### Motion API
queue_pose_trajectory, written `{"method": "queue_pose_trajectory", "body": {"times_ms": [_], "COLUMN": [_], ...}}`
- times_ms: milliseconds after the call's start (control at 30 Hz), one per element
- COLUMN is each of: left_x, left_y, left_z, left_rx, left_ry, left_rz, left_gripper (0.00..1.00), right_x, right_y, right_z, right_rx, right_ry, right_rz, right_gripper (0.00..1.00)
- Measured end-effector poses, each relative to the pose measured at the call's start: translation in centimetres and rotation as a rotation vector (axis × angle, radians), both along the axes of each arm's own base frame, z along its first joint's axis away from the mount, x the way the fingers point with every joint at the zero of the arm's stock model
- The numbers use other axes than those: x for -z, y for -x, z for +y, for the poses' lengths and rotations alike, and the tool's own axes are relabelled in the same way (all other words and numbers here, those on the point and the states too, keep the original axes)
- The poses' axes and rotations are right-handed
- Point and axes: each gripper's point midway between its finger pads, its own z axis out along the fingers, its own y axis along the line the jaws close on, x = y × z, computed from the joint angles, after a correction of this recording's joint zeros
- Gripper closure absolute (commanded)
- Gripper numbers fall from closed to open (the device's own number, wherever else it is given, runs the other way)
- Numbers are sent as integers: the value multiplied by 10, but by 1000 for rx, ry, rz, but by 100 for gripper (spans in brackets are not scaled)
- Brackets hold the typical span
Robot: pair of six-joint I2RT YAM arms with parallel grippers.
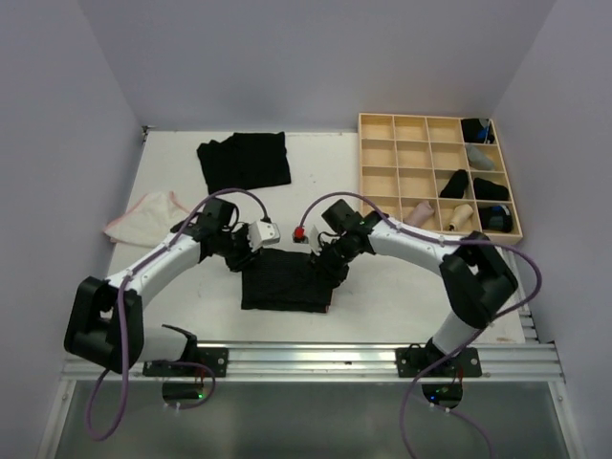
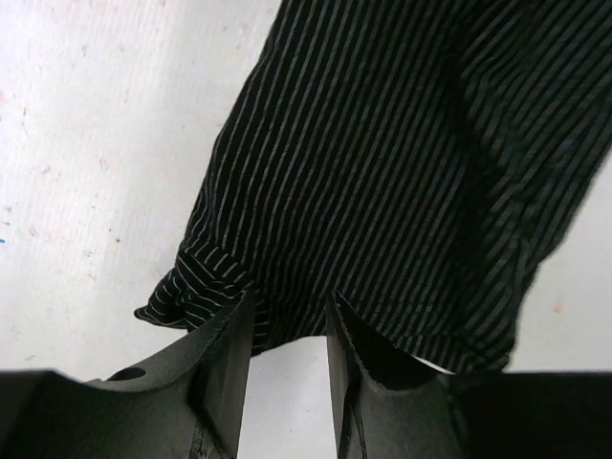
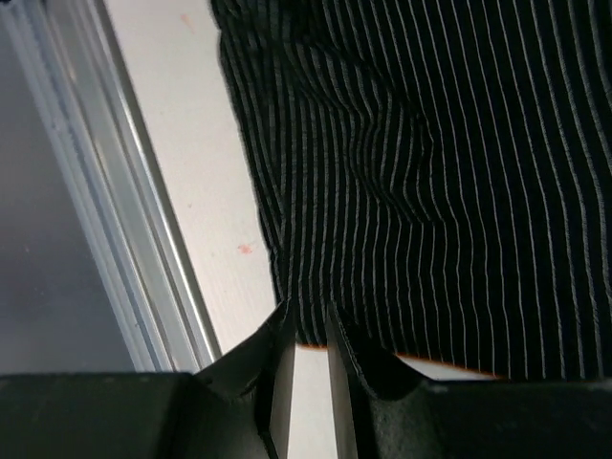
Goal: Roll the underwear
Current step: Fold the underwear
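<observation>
One black pinstriped underwear (image 1: 285, 282) lies flat on the white table, near the front edge between the two arms. My left gripper (image 1: 244, 258) sits at its back left corner. In the left wrist view that gripper (image 2: 292, 301) is open, and the hem of the underwear (image 2: 382, 172) runs across the gap at the fingertips. My right gripper (image 1: 332, 271) is at the front right corner. Its jaws (image 3: 308, 311) stand narrowly apart, with the edge of the underwear (image 3: 430, 172) between the tips.
A heap of black underwear (image 1: 244, 161) lies at the back. A whitish one with pink edging (image 1: 143, 218) lies at the left. The pale wooden grid tray (image 1: 378, 153) stands at the back right with several rolls in its right cells. A metal rail (image 1: 306, 359) runs along the front edge.
</observation>
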Motion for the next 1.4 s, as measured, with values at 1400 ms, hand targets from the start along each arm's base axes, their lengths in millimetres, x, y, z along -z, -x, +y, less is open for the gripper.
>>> {"method": "queue_pose_trajectory", "body": {"times_ms": [1400], "left_x": [-33], "left_y": [67], "left_z": [-21], "left_rx": [158], "left_ry": [61], "left_rz": [-136], "left_gripper": [45], "right_x": [7], "right_y": [-46], "right_z": [-41], "right_rx": [775], "right_ry": [-96], "right_rz": [398], "right_gripper": [75]}}
